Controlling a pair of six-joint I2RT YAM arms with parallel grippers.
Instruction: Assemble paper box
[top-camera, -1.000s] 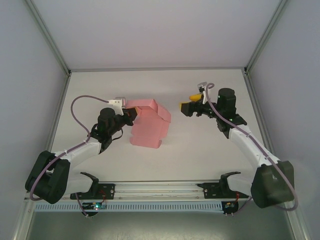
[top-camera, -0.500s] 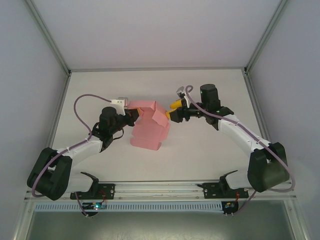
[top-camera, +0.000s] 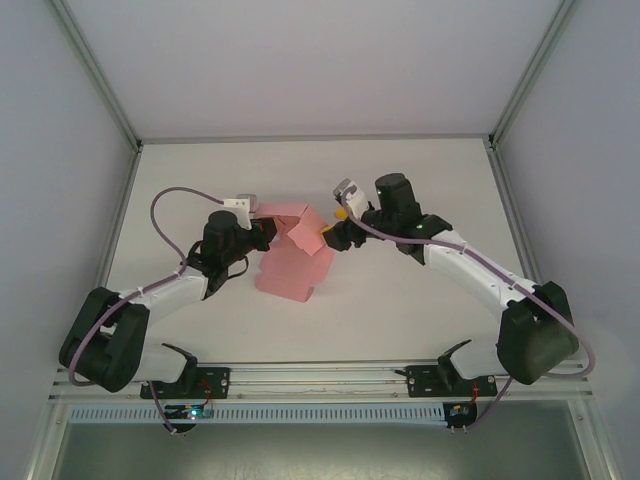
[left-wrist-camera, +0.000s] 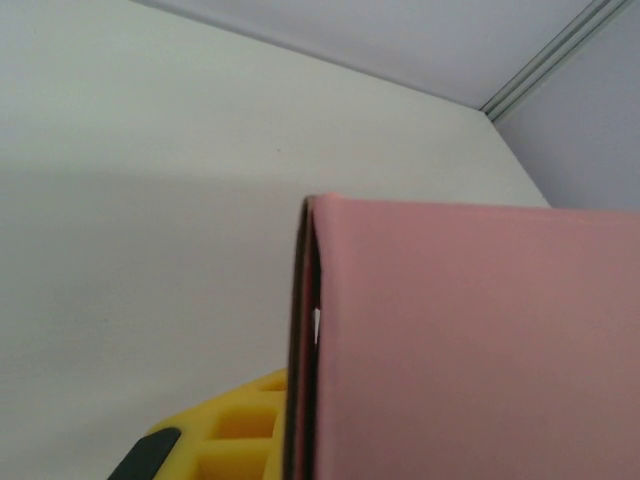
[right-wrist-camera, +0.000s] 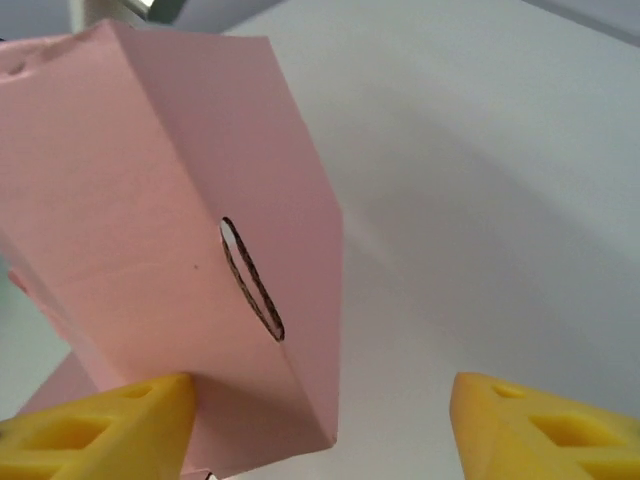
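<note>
The paper box (top-camera: 293, 262), a partly folded pink card, is held up over mid-table with its upper flaps raised. My left gripper (top-camera: 262, 233) is shut on the card's upper left edge. In the left wrist view the pink panel (left-wrist-camera: 470, 340) stands edge-on beside one yellow finger (left-wrist-camera: 215, 440) and hides the other. My right gripper (top-camera: 330, 236) is open at the raised right flap. In the right wrist view that flap (right-wrist-camera: 180, 220), with a narrow slot (right-wrist-camera: 252, 280), sits between the spread yellow fingertips (right-wrist-camera: 100, 425), close to the left one.
The white table (top-camera: 420, 300) is bounded by metal frame posts (top-camera: 100, 80) and grey walls on both sides. A rail (top-camera: 320, 375) runs along the near edge between the arm bases. Purple cables loop off both arms.
My right arm has moved a little left and down beside the box, its open jaws now at the right flap. The left gripper has kept its hold; the card has shifted slightly.
</note>
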